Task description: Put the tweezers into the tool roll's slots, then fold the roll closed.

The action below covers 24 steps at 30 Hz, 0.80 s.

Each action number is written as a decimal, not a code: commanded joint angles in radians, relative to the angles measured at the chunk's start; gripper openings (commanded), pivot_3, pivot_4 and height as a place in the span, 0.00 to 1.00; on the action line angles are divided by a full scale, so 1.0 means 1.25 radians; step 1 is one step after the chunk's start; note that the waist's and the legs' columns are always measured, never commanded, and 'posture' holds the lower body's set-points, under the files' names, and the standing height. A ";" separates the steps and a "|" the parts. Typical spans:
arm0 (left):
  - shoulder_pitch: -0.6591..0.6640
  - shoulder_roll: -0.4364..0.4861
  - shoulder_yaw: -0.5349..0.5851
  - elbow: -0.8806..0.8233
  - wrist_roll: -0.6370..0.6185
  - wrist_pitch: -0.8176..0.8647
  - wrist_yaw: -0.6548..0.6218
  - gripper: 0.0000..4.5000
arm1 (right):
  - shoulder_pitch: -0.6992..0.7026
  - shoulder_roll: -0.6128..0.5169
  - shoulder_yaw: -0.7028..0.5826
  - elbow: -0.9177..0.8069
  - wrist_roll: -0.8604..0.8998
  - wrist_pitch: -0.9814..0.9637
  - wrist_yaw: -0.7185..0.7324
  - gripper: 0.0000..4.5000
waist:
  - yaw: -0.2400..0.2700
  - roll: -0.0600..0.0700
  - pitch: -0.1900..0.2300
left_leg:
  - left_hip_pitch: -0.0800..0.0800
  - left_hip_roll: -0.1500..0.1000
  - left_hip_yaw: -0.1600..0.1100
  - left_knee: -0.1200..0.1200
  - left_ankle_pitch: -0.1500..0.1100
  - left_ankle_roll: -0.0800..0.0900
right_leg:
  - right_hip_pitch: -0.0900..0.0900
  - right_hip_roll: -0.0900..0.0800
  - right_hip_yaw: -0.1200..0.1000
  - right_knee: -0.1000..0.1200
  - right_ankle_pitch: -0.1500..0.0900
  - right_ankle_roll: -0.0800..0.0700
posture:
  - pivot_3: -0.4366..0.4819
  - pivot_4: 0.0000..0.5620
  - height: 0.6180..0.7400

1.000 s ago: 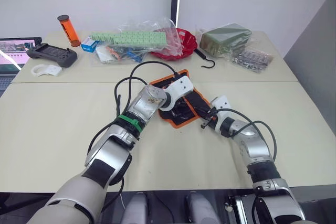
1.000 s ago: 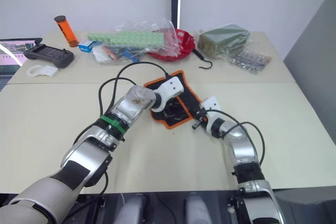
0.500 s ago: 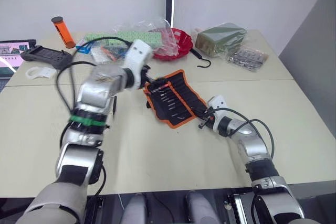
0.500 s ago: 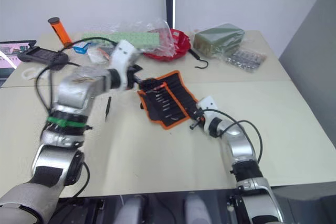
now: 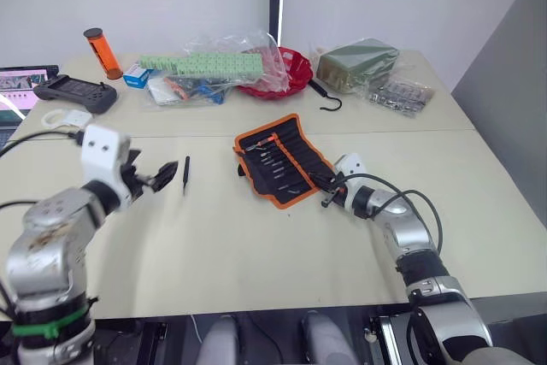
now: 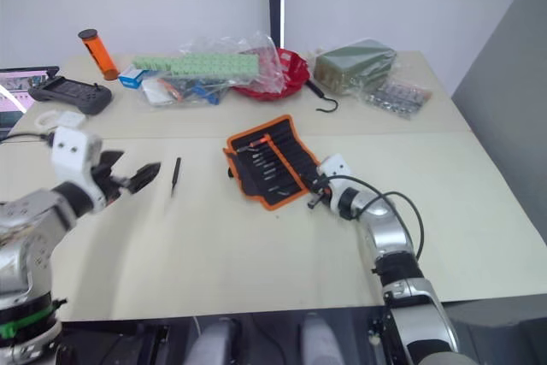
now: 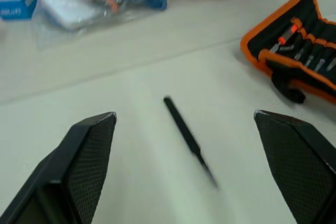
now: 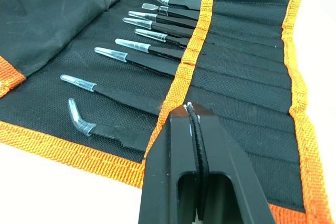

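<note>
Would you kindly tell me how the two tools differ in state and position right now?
The left tool is open, with its fingers spread wide above and short of a loose tweezer on the table; the right tool is shut. The left hangs away from the tool roll; the right sits at the roll's edge. Both are empty.
</note>
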 commanded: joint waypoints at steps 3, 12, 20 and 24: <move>0.179 -0.098 0.173 -0.180 -0.067 0.023 0.055 0.99 | -0.008 0.006 0.017 0.061 -0.020 -0.019 0.012 0.00 | 0.000 -0.001 0.000 | 0.001 0.001 0.001 0.000 0.000 0.000 | 0.001 0.000 0.000 -0.001 0.000 0.000 | 0.48 0.27 1.00; 0.439 -0.239 0.223 -0.230 -0.148 -0.128 0.041 0.99 | -0.039 0.019 0.019 0.115 -0.024 -0.041 0.031 0.00 | 0.004 -0.002 -0.001 | 0.010 0.001 0.001 -0.002 0.000 0.000 | 0.014 0.000 -0.001 -0.010 -0.001 -0.002 | 0.48 0.27 1.00; 0.449 -0.253 0.201 -0.204 -0.218 -0.190 0.092 0.99 | -0.036 0.017 0.017 0.112 -0.024 -0.041 0.040 0.00 | 0.002 -0.002 -0.001 | 0.011 0.002 0.001 -0.004 -0.001 0.000 | 0.014 0.000 -0.001 -0.010 -0.002 -0.003 | 0.48 0.27 1.00; 0.432 -0.207 0.136 -0.194 -0.195 -0.190 0.110 0.99 | -0.042 0.017 0.013 0.114 -0.024 -0.036 0.034 0.00 | 0.002 -0.002 -0.001 | 0.011 0.002 0.001 -0.004 -0.001 0.000 | 0.014 0.000 -0.001 -0.010 -0.002 -0.003 | 0.48 0.27 1.00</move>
